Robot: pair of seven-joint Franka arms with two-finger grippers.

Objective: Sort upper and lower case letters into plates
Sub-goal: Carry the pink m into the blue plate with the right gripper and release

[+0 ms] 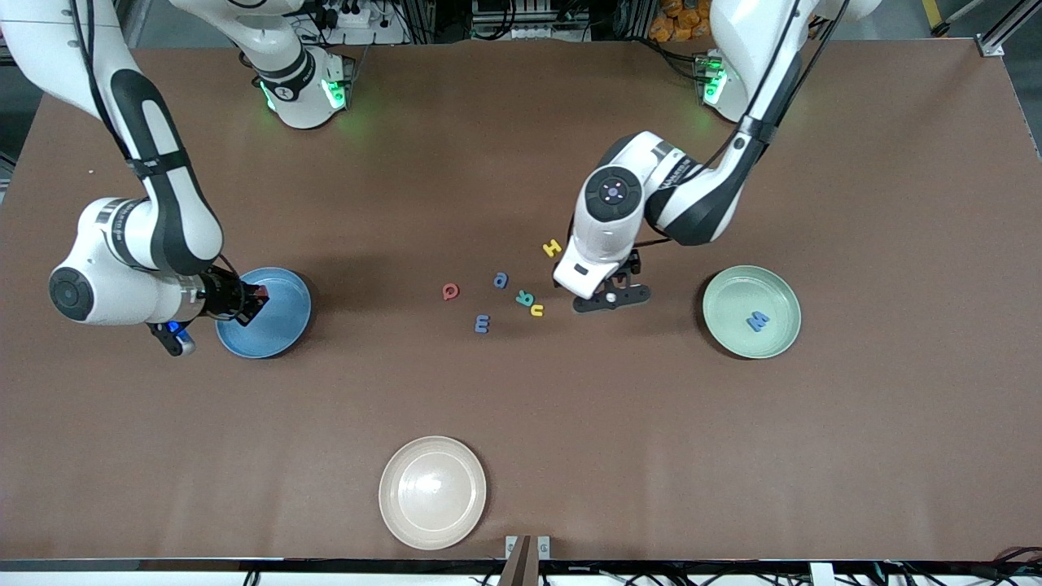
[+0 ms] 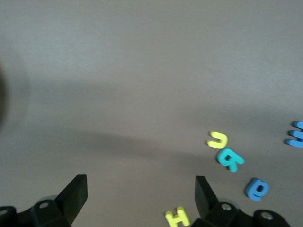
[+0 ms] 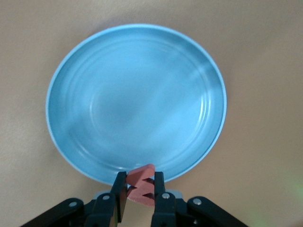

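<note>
The right claw (image 3: 140, 193) hangs over the rim of the round blue plate (image 1: 281, 313) at the right arm's end of the brown table (image 1: 521, 423), pinching a small red foam letter (image 3: 140, 188) between its fingers. The left claw (image 2: 140, 198) hovers with jaws spread wide and empty over bare table, beside the loose letters near the table's middle. These are a yellow H (image 1: 552, 248), a blue a (image 1: 501, 280), a red Q (image 1: 450, 290), a teal R (image 1: 525, 299), a yellow u (image 1: 537, 309) touching the R, and a blue E (image 1: 482, 324). A blue M (image 1: 758, 321) lies in the pale mint green plate (image 1: 733, 297) toward the left arm's end. A cream-beige plate (image 1: 432, 492) sits nearest the front camera.
</note>
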